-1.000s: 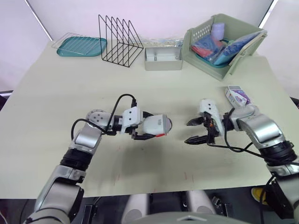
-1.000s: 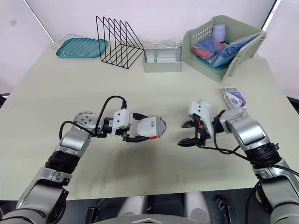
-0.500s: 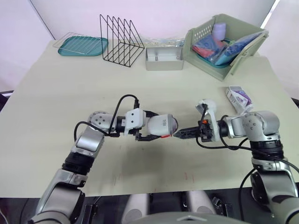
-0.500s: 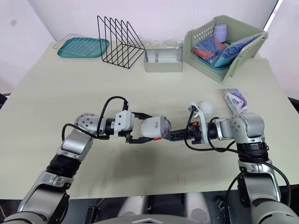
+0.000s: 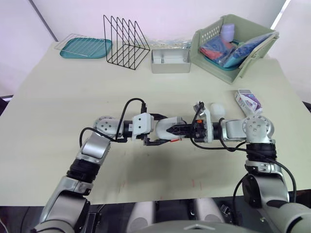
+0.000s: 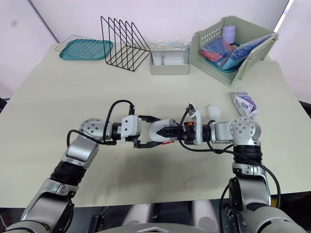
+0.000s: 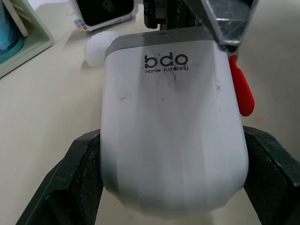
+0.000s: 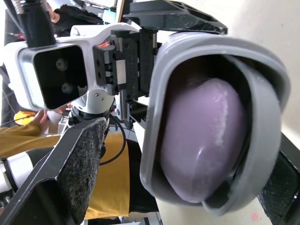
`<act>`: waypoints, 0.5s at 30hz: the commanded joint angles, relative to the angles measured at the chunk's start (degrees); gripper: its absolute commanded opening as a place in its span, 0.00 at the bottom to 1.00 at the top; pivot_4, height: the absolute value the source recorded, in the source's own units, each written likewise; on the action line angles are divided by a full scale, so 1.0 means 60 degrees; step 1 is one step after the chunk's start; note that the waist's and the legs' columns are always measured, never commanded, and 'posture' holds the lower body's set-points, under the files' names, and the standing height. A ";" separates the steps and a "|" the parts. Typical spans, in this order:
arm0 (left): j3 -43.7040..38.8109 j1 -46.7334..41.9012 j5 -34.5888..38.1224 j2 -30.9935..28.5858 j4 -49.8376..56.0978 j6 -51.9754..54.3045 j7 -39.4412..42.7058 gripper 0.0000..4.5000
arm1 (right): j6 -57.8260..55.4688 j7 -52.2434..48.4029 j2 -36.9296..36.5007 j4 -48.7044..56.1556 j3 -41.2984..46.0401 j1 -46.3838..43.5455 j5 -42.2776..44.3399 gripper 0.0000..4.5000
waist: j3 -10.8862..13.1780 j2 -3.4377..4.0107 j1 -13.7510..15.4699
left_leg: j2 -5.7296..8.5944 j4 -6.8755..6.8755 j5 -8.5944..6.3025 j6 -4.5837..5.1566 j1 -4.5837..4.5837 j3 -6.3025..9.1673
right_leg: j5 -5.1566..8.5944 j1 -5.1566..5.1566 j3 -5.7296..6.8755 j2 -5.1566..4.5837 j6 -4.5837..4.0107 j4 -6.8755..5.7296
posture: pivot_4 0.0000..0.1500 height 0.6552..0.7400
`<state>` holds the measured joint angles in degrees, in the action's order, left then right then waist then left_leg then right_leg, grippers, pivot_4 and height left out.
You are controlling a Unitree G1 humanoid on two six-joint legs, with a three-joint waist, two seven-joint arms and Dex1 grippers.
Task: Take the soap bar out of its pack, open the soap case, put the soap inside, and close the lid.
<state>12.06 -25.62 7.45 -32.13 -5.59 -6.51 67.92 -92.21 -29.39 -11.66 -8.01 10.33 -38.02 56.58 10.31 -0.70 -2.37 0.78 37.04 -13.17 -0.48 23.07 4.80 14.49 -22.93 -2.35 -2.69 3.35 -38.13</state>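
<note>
Right gripper (image 5: pixel 179 130) now at soap case (image 7: pixel 173 131)

Table's (image 5: pixel 58 97) near-left lies bare; rack (image 5: pixel 125 41), box (image 5: pixel 169 67) and basket (image 5: pixel 208 35) line the far edge.

We see the soap (image 8: pixel 201 140) only partly, behind the case (image 7: pixel 173 131) rim. The left gripper (image 7: pixel 176 180) fingers (image 7: pixel 79 183) run off the picture's edge. The right gripper (image 5: pixel 180 130) covers the case's end; we cannot tell its grip.

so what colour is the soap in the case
Pale lilac; the soap shows best in the right wrist view.
</note>
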 commanded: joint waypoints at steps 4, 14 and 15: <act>-0.0014 -0.0167 0.0029 0.0065 0.0337 -0.0139 -0.0161 0.77 | -0.0048 0.0750 -0.0005 0.0049 0.0123 -0.0023 0.1052 0.97 | 0.0000 0.0001 -0.0007 | 0.0000 -0.0001 0.0000 0.0000 0.0000 -0.0001 | 0.0000 0.0000 0.0000 0.0000 0.0000 0.0000 | 1.00 1.00; -0.0011 -0.0228 0.0023 0.0086 0.0296 -0.0152 -0.0141 0.77 | -0.0048 0.1443 -0.0125 -0.0155 0.0175 0.0084 0.1554 0.97 | 0.0000 0.0001 -0.0009 | -0.0001 -0.0001 0.0000 0.0000 0.0000 -0.0002 | 0.0000 0.0000 -0.0001 0.0001 0.0000 0.0001 | 1.00 1.00; -0.0011 -0.0236 0.0020 0.0085 0.0283 -0.0154 -0.0138 0.77 | -0.0048 0.1466 -0.0133 -0.0168 0.0183 0.0081 0.1566 0.97 | 0.0000 0.0001 -0.0009 | -0.0001 -0.0001 0.0000 0.0001 0.0000 -0.0002 | 0.0000 0.0000 -0.0001 0.0002 0.0000 0.0001 | 1.00 1.00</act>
<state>12.06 -25.78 6.93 -31.78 -5.59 -6.57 67.31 -92.22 -20.71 -12.15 -9.69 10.46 -37.33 64.01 10.31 -0.70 -2.43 0.78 37.03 -13.17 -0.48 23.07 4.79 14.49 -22.93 -2.36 -2.69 3.35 -38.13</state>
